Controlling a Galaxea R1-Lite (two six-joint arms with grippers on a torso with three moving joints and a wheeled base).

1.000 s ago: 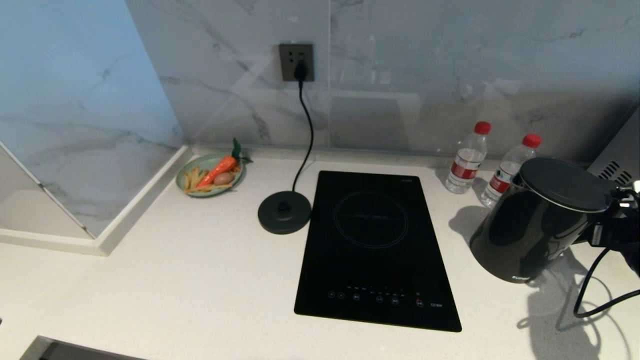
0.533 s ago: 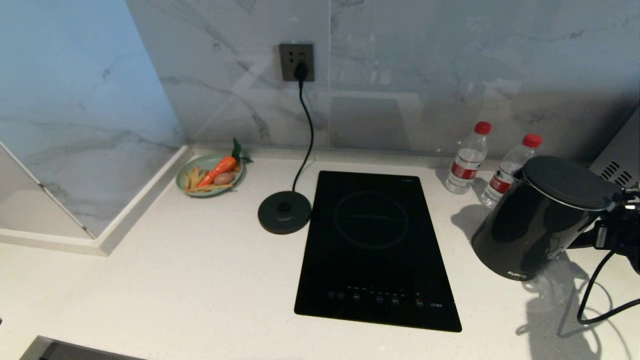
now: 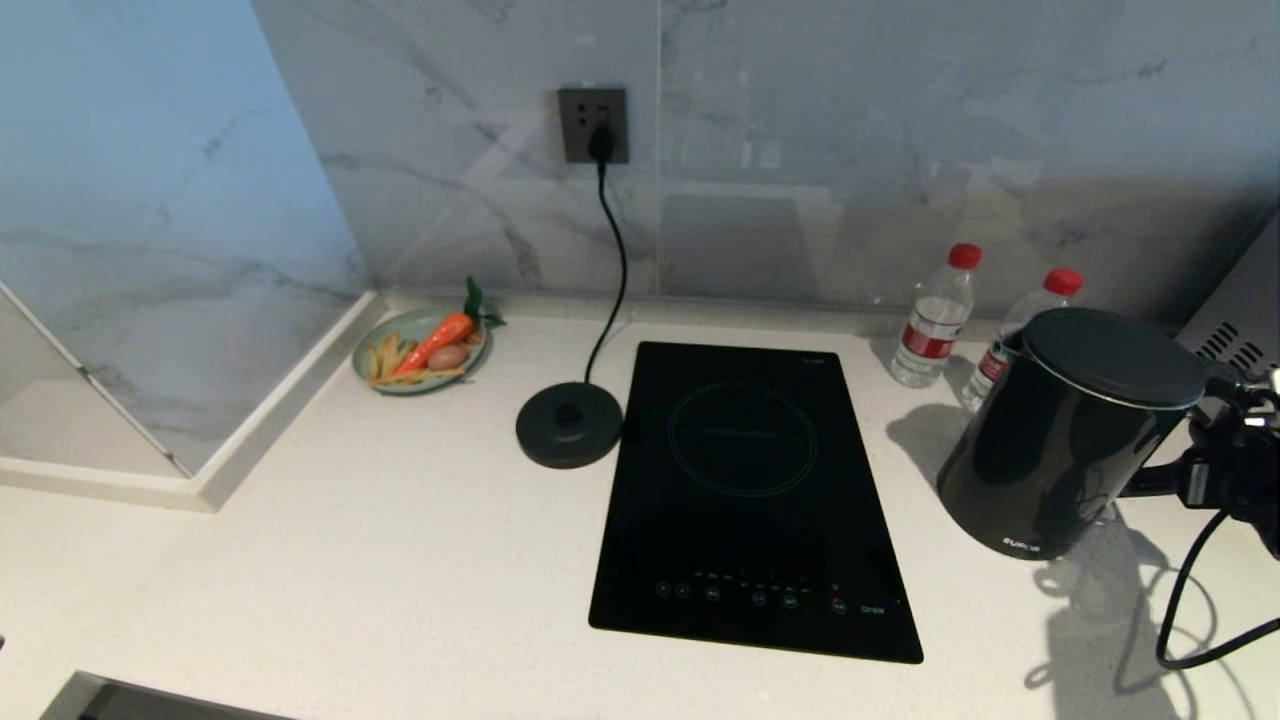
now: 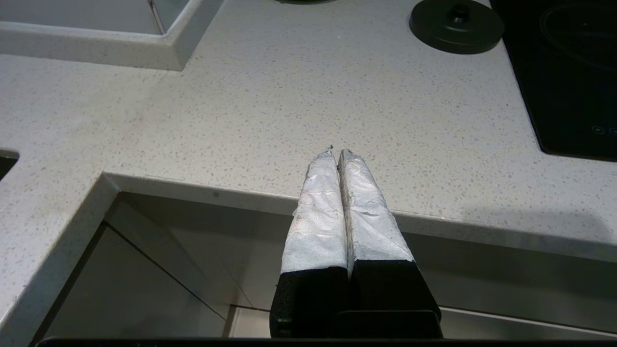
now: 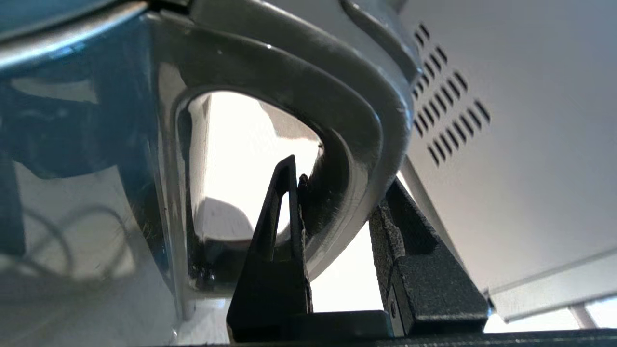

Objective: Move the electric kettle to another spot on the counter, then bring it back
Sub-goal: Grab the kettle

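The tall glossy black electric kettle (image 3: 1050,450) carries small white lettering low on its body, readable as "SUPOR". The two clear plastic water bottles with red caps (image 3: 932,318) wear red-and-white labels whose print is too small to read. The black glass cooktop (image 3: 752,500) shows tiny white marks, also illegible.

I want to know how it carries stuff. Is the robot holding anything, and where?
Yes. The right gripper holds the electric kettle by its loop handle. The left gripper holds nothing.
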